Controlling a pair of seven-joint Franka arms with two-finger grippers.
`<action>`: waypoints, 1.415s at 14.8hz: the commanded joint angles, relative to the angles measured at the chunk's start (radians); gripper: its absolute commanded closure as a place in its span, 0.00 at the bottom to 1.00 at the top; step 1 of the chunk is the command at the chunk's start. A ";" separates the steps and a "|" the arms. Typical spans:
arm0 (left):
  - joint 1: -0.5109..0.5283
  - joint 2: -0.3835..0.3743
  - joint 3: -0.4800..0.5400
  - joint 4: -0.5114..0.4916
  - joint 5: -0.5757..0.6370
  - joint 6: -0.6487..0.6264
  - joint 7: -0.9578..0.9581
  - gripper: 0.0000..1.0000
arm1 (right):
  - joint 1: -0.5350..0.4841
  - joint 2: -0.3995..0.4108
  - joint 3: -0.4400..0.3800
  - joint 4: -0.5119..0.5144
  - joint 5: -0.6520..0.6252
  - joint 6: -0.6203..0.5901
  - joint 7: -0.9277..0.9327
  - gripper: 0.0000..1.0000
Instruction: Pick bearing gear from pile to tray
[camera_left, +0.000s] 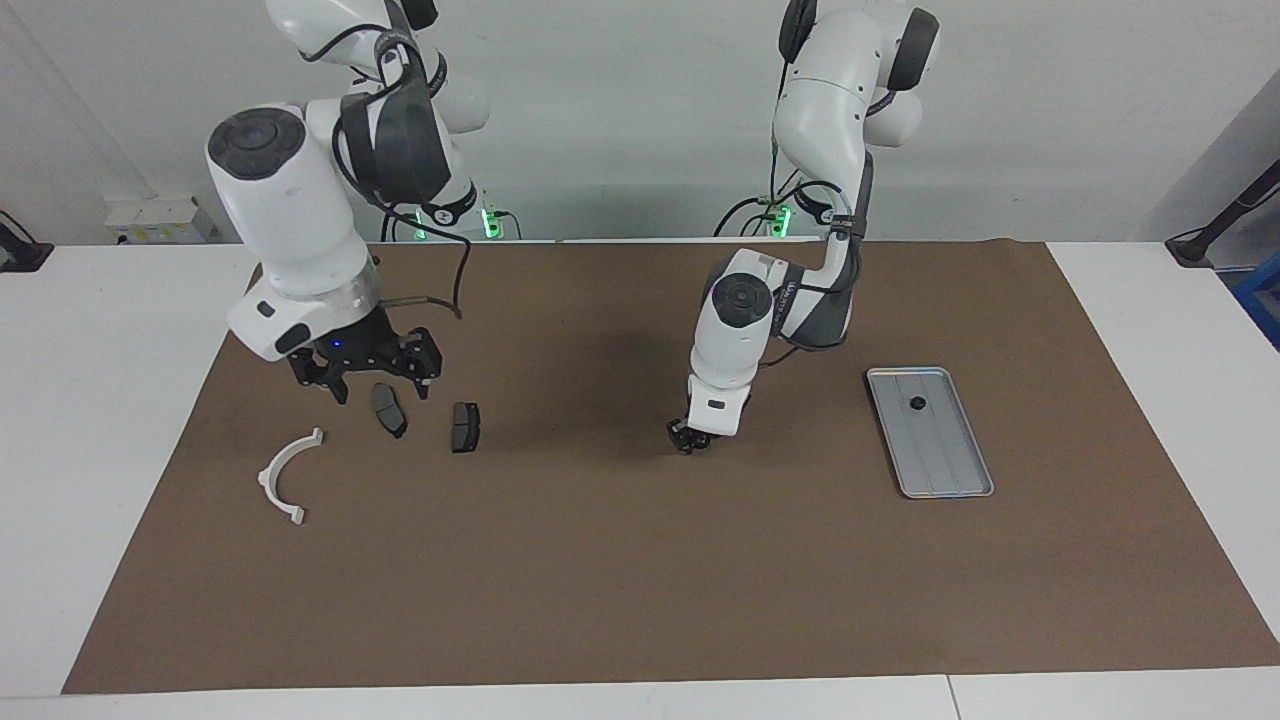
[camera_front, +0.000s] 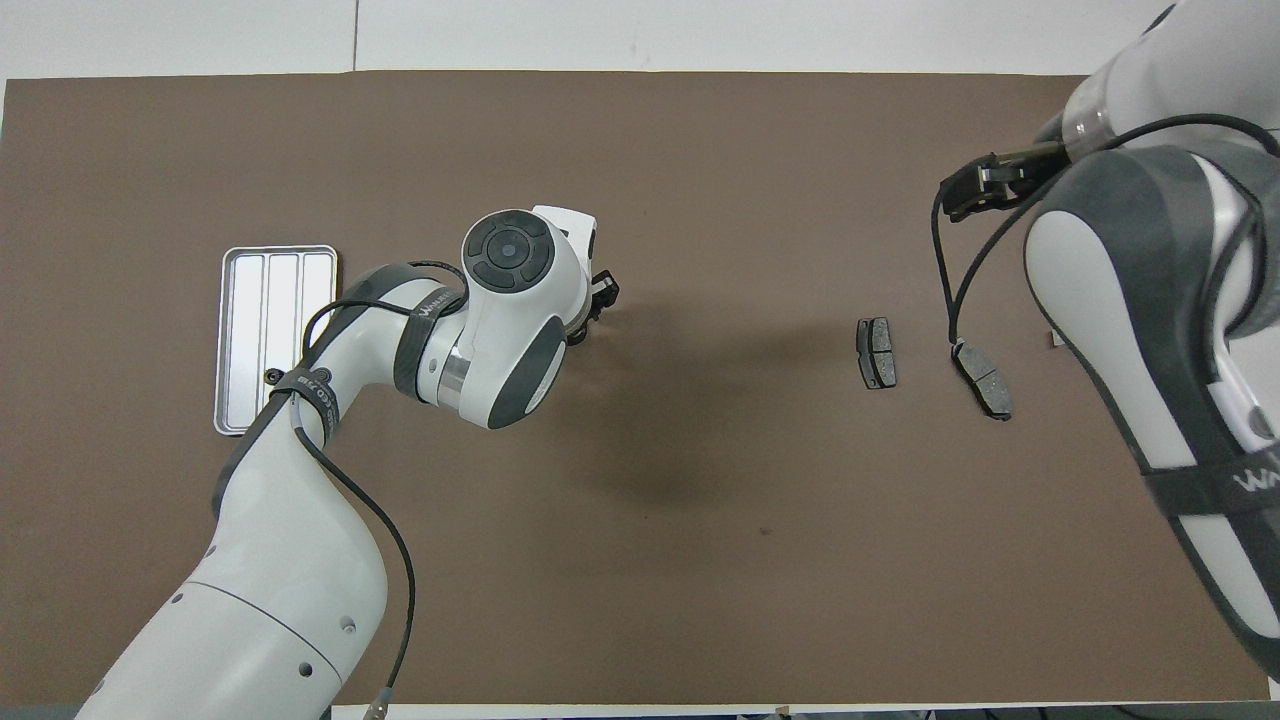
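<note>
The bearing gear (camera_left: 697, 441) is a small black round piece on the brown mat at mid-table. It is mostly covered by my left gripper (camera_left: 690, 438), which reaches down to the mat and is part open around it. In the overhead view the left wrist (camera_front: 515, 260) hides the gear. The silver tray (camera_left: 945, 460) lies toward the left arm's end and holds one tiny black piece (camera_left: 916, 403). The pile lies toward the right arm's end: two dark brake pads (camera_left: 389, 411) (camera_left: 465, 427) and a white arc (camera_left: 288, 478). My right gripper (camera_left: 382, 388) hangs open over the pads.
The brown mat (camera_left: 640, 580) covers most of the white table. In the overhead view the tray (camera_front: 250, 300) and both brake pads (camera_front: 876, 352) (camera_front: 983, 378) show, while the right arm covers the white arc. A small white box (camera_left: 160, 220) sits at the table's edge by the wall.
</note>
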 joint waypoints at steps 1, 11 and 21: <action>0.000 0.027 0.000 0.036 0.011 -0.022 -0.016 0.39 | -0.020 -0.188 -0.027 -0.162 0.028 -0.009 -0.050 0.00; 0.003 0.017 0.011 0.074 0.043 -0.175 -0.057 0.91 | -0.043 -0.310 -0.035 -0.150 0.051 -0.189 -0.051 0.00; 0.428 -0.073 0.022 0.047 0.062 -0.274 0.744 0.90 | -0.046 -0.307 -0.033 -0.149 0.118 -0.232 0.021 0.00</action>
